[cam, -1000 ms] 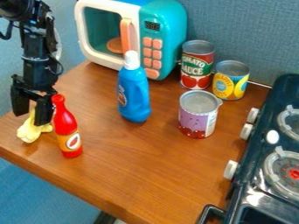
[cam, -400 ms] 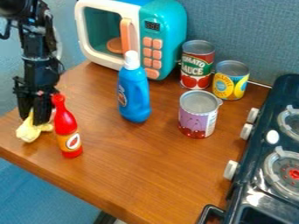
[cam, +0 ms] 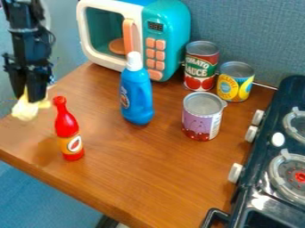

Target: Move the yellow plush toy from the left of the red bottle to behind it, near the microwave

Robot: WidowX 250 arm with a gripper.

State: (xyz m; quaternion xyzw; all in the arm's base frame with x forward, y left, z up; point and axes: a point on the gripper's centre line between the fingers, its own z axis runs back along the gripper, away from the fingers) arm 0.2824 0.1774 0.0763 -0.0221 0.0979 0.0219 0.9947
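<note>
A blue-grey wall [cam: 256,40] stands behind a brown wooden table [cam: 137,178]. A dark stove [cam: 257,156] runs along the right side of the view, with two round burners [cam: 292,176] on top and pale knobs [cam: 235,172] along the side facing the table. At the back of the table sits a toy microwave [cam: 173,20], white in front and teal on the side, with an orange handle and orange buttons.

The black arm [cam: 30,49] comes in from the upper left, and its gripper [cam: 28,95] hangs at the table's left end. The fingers are closed in on a soft-looking yellow object [cam: 25,109], with only its thickness between them; it pokes out below the fingertips, raised off the table.

Near the middle, an upright blue bottle [cam: 137,98] with a white cap stands in front of the microwave. A slimmer red bottle [cam: 67,124] stands upright near the gripper, toward the front edge. To the right of the blue bottle are three upright cans: a red and green can [cam: 201,69] at the back, a purple can [cam: 201,122] nearer the camera, and a shorter yellow and blue can [cam: 235,87] beside the red and green one.
</note>
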